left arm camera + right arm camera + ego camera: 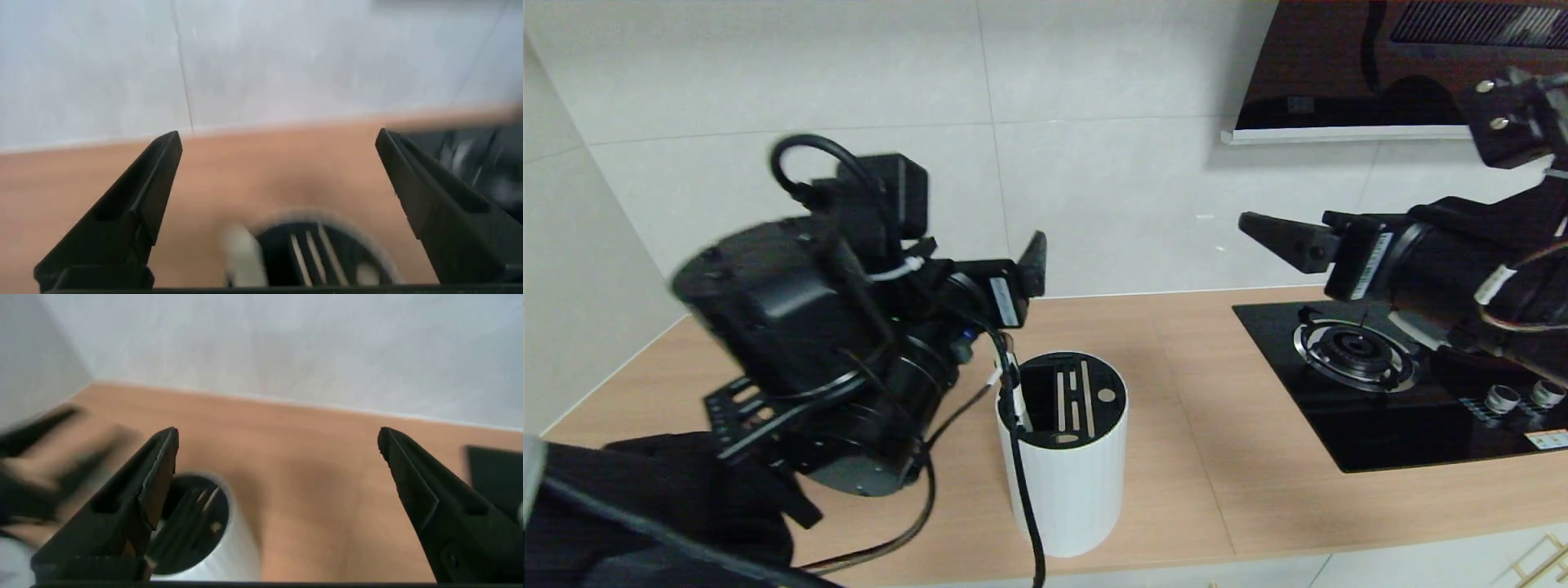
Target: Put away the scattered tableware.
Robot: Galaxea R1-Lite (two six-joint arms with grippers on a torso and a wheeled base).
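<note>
Slotted utensil holder (1063,465) is standing upright near the front edge of the desk (1176,490), its black slotted lid facing up. Left claw (278,143) is hanging above and to the front left of that lid, jaws spread wide and carrying nothing. Right claw (276,437) is hovering farther back, raised beside the gas hob (1356,351), jaws also apart and empty.

Judgement: both arms are drawing away from the holder, with a utensil already in it. Advice: be gripping each piece by its handle, lining it up over a matching slot, and lowering it straight, so the holder is not getting tipped.
</note>
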